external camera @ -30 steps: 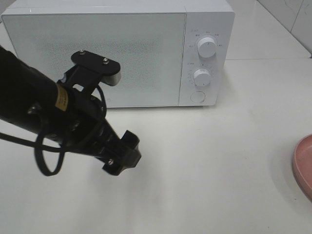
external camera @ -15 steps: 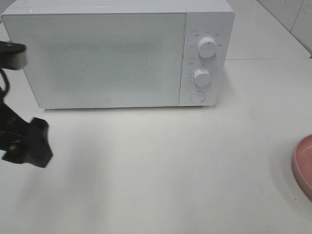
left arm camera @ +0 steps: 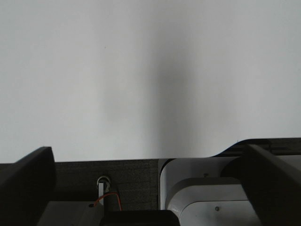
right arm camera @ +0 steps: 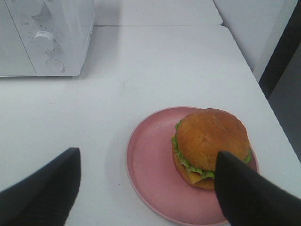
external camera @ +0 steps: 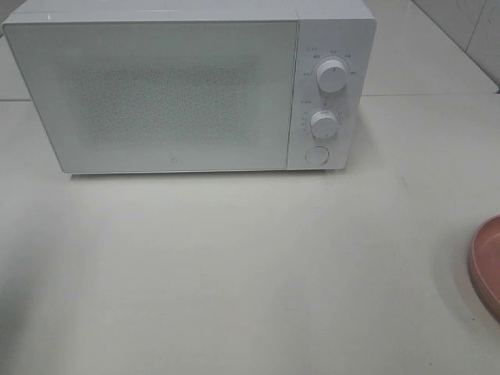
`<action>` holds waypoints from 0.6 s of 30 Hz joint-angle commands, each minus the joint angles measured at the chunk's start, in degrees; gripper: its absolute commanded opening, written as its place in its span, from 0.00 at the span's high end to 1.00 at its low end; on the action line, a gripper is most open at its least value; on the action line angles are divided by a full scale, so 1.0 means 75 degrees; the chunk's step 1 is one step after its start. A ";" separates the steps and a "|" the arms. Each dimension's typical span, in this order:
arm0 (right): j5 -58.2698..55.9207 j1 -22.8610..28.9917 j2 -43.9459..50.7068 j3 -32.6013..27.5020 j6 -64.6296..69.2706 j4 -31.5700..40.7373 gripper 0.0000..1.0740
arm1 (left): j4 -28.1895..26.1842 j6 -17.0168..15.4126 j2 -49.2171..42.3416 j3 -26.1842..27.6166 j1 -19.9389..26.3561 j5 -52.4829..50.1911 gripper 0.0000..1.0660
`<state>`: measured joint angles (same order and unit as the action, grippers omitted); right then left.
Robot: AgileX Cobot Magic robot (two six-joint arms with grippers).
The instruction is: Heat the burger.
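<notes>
In the exterior high view, a white microwave (external camera: 187, 86) stands at the far side of the white table (external camera: 258, 266). Its door is closed, and its front is a smooth frosted panel. To the right of the door are two round knobs (external camera: 331, 76) and below them one round button (external camera: 316, 155). At the right edge of this view only a part of the pink plate (external camera: 486, 266) is visible. No arm and no burger appear here.

In the left wrist view, the left gripper (left arm camera: 150, 188) is wide open and holds nothing. Its two dark fingers (left arm camera: 26, 183) stand far apart at the two sides of the picture. Behind it there is only a plain pale surface and some part of the robot's own base. The burger is not in this view.

In the right wrist view, the right gripper (right arm camera: 150, 193) is also opened wide and empty. The burger (right arm camera: 210, 146) sits on the flat, round, matte pink plate (right arm camera: 146, 165), towards one side of it. It lies ahead of the gripper, just beyond one dark finger (right arm camera: 244, 193), and the microwave (right arm camera: 47, 35) is further away behind it. The bun is domed and golden-brown, with curly green lettuce and yellow cheese under it. The burger is round, so it has no clear long axis. The right arm seems much nearer to it, so probably this arm should take it.
</notes>
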<state>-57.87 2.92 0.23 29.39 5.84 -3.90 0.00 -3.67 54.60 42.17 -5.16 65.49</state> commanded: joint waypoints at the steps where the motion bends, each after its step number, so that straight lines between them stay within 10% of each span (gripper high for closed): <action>1: 0.0107 -0.0038 0.0183 -0.0015 -0.0061 -0.0008 0.29 | 0.0000 0.0191 -0.0688 -0.0879 0.0176 0.0015 0.08; 18: 0.0107 -0.0038 0.0183 -0.0015 -0.0061 -0.0008 0.29 | -0.0099 0.0428 -0.3675 -0.1795 0.0176 -0.0802 0.08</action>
<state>-57.87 2.92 0.23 29.39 5.84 -3.90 0.00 -0.97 28.76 28.93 -3.95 59.59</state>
